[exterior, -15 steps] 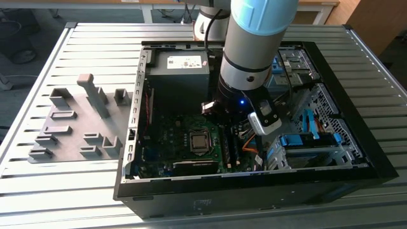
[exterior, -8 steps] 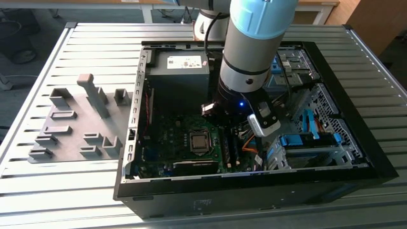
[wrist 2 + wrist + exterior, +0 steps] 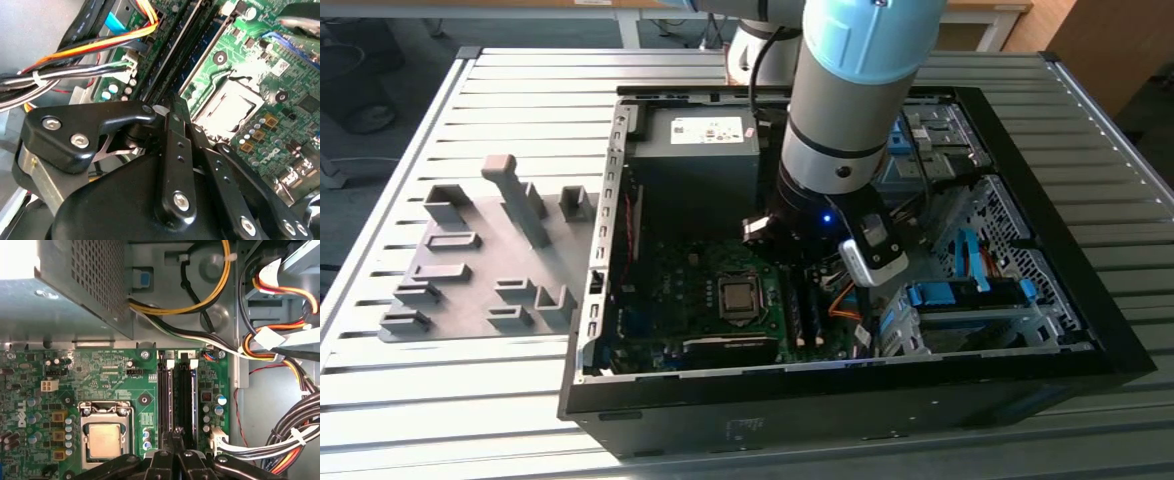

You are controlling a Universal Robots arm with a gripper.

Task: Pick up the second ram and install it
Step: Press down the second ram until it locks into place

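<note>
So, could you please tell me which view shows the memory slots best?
The first wrist view: the memory slots run straight and mostly clear beside the processor socket. The second wrist view shows them slanted behind the gripper; the exterior view shows them partly hidden by the arm.

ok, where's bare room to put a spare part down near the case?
Bare slatted table in front of the grey holder blocks, and along the case's far right flank. Crowded: inside the case, around the tool at the memory slots and cable bundle.

You see an open computer case (image 3: 1067,300) on the slatted table (image 3: 480,400), with grey holder blocks (image 3: 480,260) beside it, and the motherboard (image 3: 100,375) with its CPU socket (image 3: 104,439).
</note>
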